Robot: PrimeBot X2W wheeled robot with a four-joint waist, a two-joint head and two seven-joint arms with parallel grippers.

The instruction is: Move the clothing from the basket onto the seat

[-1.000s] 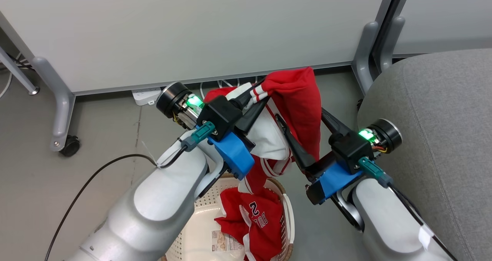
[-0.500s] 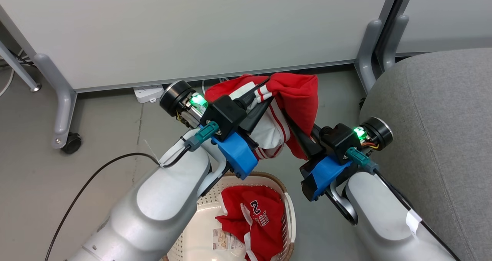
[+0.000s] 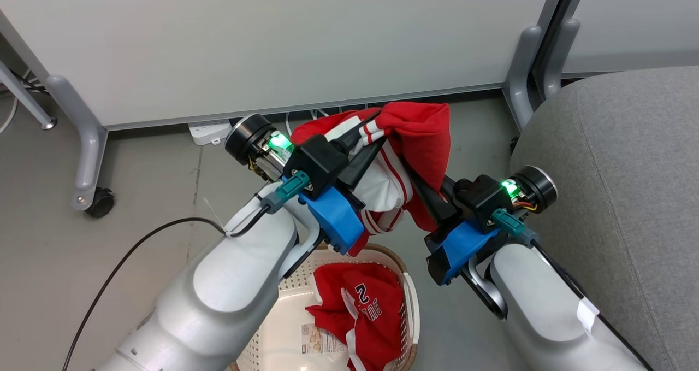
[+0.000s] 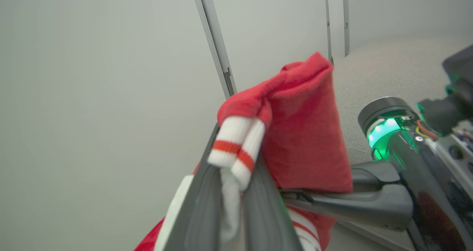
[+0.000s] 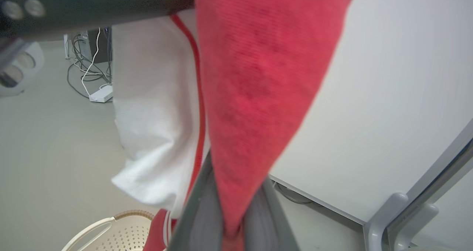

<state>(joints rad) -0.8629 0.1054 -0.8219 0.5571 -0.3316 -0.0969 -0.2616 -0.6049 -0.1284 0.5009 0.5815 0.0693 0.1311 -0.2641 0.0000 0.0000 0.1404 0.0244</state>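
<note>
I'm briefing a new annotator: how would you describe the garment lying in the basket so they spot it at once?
Left of the big grey seat, on the floor, stands a cream perforated basket. The garment is the crumpled red cloth inside it. Unlike the lifted garment above, it shows a white number 2 and lettering.

Bright, even indoor light, prob. from overhead; shadows on the smooth grey floor (image 3: 136, 158) are faint and soft. Head view sharp. Right wrist view: hanging red-and-white sports garment (image 5: 258, 77) very close, blurred. Left wrist view: round green status light (image 4: 382, 127) blooms, right edge soft.
</note>
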